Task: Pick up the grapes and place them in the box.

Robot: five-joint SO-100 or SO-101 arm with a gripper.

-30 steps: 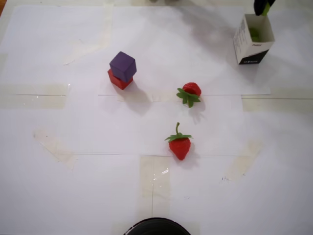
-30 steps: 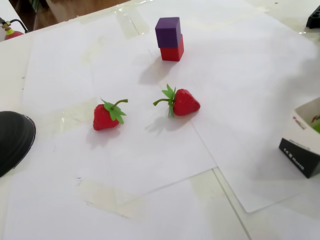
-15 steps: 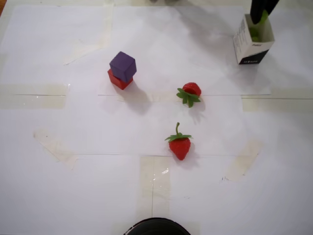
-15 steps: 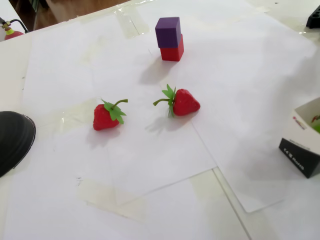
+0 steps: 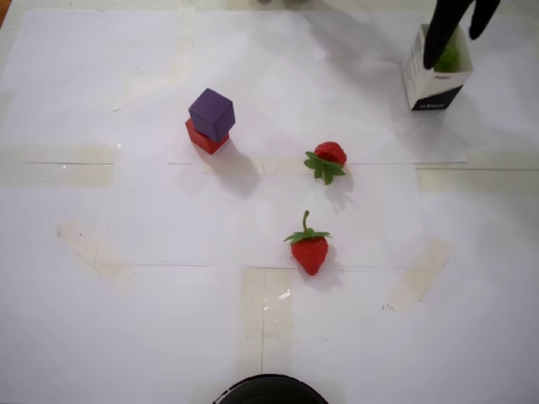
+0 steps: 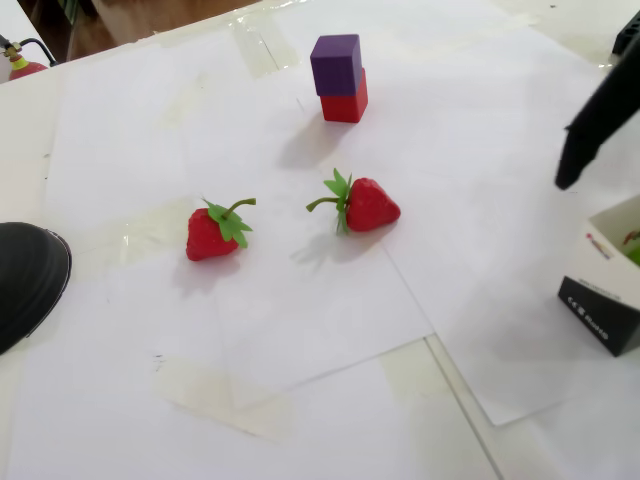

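Note:
In the overhead view the white box (image 5: pixel 431 87) with a black band stands at the top right. A light-green grape (image 5: pixel 450 59) lies inside it. My gripper (image 5: pixel 453 49) hangs over the box's opening, open, its two black fingers spread with one tip down at the box's left wall. In the fixed view one black finger (image 6: pixel 592 128) comes in from the right edge above the box (image 6: pixel 598 292). A bit of green grape (image 6: pixel 633 250) shows inside at the frame edge.
A purple cube stacked on a red cube (image 5: pixel 210 118) stands left of centre. Two red strawberries (image 5: pixel 328 160) (image 5: pixel 309 249) lie mid-table on taped white paper. A black round object (image 5: pixel 269 391) sits at the near edge.
The gripper came down over the box with a grape in its jaws, then opened. The fingers now stand apart, the grape rests in the box, and a finger has entered the fixed view.

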